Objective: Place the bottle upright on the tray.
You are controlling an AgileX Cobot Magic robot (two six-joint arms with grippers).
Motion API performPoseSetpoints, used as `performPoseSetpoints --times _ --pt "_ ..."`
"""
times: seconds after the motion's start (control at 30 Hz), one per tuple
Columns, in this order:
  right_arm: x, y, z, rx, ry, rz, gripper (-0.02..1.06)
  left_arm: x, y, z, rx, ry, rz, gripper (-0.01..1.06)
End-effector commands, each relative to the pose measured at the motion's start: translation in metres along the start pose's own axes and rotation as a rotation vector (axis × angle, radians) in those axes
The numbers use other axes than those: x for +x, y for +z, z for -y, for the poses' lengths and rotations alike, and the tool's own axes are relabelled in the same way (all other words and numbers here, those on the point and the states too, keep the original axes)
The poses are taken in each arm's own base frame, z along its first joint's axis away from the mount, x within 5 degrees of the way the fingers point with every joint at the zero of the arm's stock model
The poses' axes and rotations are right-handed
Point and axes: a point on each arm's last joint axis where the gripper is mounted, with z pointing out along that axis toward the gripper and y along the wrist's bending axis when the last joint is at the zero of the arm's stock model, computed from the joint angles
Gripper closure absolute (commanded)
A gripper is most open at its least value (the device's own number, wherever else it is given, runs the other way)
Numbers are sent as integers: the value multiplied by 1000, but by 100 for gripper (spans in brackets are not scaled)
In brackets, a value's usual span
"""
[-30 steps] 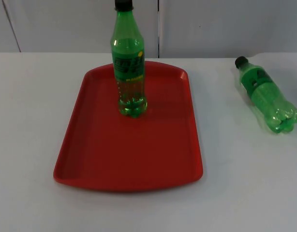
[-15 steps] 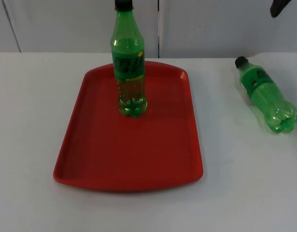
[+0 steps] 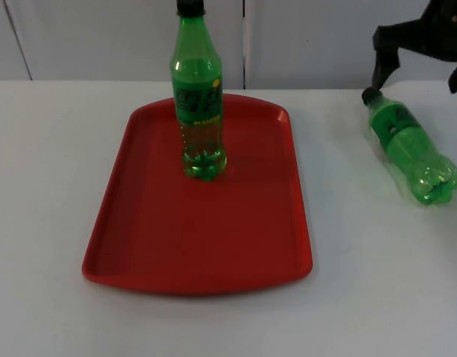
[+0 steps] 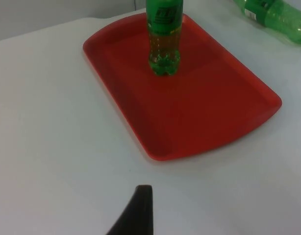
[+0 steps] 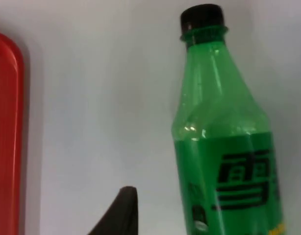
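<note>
A green bottle [image 3: 411, 145] with a black cap lies on its side on the white table, right of the red tray [image 3: 199, 245]. It also appears in the right wrist view [image 5: 224, 147] and in the left wrist view [image 4: 273, 13]. My right gripper [image 3: 418, 76] hangs open just above and behind its capped neck, not touching it. A second green bottle [image 3: 198, 97] stands upright on the tray's far half, also seen in the left wrist view [image 4: 163, 34]. My left gripper [image 4: 138, 215] waits over the table, short of the tray [image 4: 189, 112].
The tray's rim [image 5: 6, 122] lies a short way from the lying bottle's neck. A grey partition wall [image 3: 318, 37] closes off the table's far edge. White table top [image 3: 385, 282] surrounds the tray.
My right gripper has come down from the upper right corner to just above the lying bottle's neck. Both bottles and the tray have stayed put.
</note>
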Motion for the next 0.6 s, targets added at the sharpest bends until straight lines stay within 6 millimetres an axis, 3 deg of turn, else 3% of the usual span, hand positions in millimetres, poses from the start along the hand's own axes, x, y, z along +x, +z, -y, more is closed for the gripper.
performPoseSetpoints --times 0.0,0.37,0.57 --pt "-5 8 -2 3 6 18 0 1 1 0 3 7 -1 12" --pt "-20 52 1 40 0 -82 3 1 1 0 3 7 -1 12" --pt "-21 63 3 37 1 -104 3 1 1 0 3 7 -1 12"
